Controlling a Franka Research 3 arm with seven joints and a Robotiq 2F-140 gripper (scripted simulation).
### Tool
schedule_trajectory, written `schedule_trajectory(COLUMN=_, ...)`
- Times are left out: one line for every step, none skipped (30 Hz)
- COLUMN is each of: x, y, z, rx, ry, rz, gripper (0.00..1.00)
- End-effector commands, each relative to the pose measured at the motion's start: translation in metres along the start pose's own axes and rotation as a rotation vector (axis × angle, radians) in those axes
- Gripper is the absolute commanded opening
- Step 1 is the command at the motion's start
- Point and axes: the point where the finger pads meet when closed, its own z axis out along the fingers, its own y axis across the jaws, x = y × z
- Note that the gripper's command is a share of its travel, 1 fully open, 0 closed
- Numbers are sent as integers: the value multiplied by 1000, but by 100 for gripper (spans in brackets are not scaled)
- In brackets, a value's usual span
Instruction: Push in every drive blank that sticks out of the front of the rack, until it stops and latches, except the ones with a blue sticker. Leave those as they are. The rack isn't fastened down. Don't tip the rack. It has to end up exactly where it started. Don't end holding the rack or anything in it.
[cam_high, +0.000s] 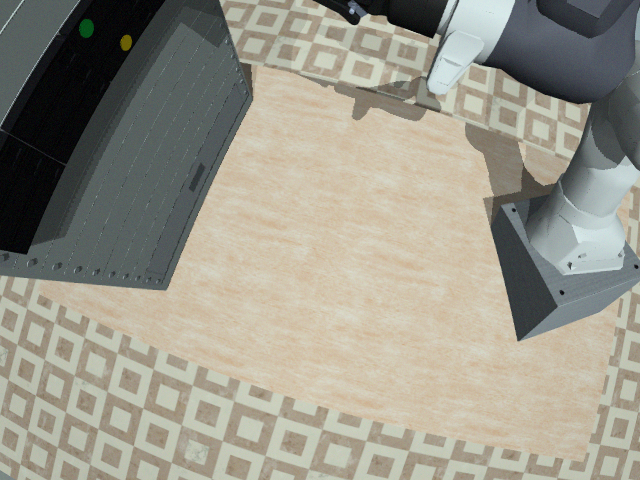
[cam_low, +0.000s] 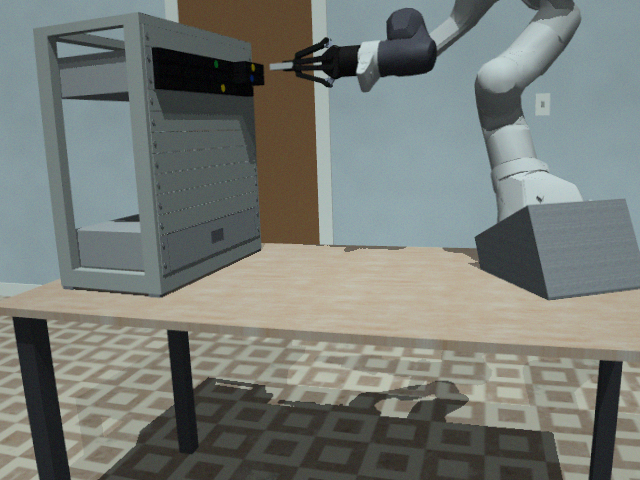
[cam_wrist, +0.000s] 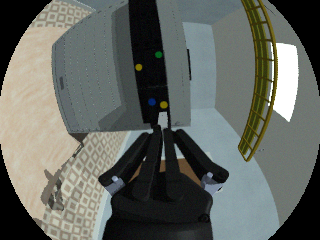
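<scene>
The grey rack (cam_low: 155, 155) stands at the left end of the table, with a black band of drive blanks (cam_low: 206, 74) near its top. In that band I see a green sticker (cam_low: 216, 64), a yellow sticker (cam_low: 223, 87), and at the right end a yellow sticker (cam_low: 253, 67) above a blue sticker (cam_low: 251, 78). The right-end blanks stand a little proud of the band. My gripper (cam_low: 281, 66) is shut and empty, level with the band, a short way in front of the right-end blanks and not touching. The wrist view shows the fingertips (cam_wrist: 162, 120) just below the blue sticker (cam_wrist: 152, 102) and the yellow sticker (cam_wrist: 164, 104).
The rack's lower front is closed with grey panels (cam_low: 206, 175). The arm's grey base block (cam_low: 560, 248) sits at the right end of the table. A brown door (cam_low: 281, 155) is behind the rack. The overhead view shows the rack (cam_high: 118, 144) at the table's left edge.
</scene>
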Motion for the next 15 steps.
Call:
schedule_trajectory(x=2, y=-1, z=-1, rx=2, ry=14, rz=11, gripper=0)
schedule_trajectory(x=2, y=-1, z=0, rx=2, ry=14, rz=11, gripper=0)
schedule_trajectory(x=2, y=-1, z=2, rx=2, ry=14, rz=11, gripper=0)
schedule_trajectory(x=2, y=-1, z=7, rx=2, ry=14, rz=11, gripper=0)
schedule_trajectory(x=2, y=-1, z=7, rx=2, ry=14, rz=11, gripper=0)
schedule_trajectory(x=2, y=-1, z=7, rx=2, ry=14, rz=11, gripper=0)
schedule_trajectory(x=2, y=-1, z=12, rx=2, ry=14, rz=11, gripper=0)
schedule_trajectory(x=2, y=-1, z=18, rx=2, ry=14, rz=11, gripper=0)
schedule_trajectory(x=2, y=-1, z=24, rx=2, ry=14, rz=11, gripper=0)
schedule_trajectory(x=2, y=-1, z=29, rx=2, ry=14, rz=11, gripper=0)
schedule_trajectory(x=2, y=-1, z=34, rx=2, ry=14, rz=11, gripper=0)
schedule_trajectory(x=2, y=-2, z=36, rx=2, ry=14, rz=11, gripper=0)
schedule_trajectory(x=2, y=-2, z=38, rx=2, ry=14, rz=11, gripper=0)
schedule_trajectory(x=2, y=-2, z=38, rx=2, ry=14, rz=11, gripper=0)
schedule_trajectory(x=2, y=-2, z=38, rx=2, ry=14, rz=11, gripper=0)
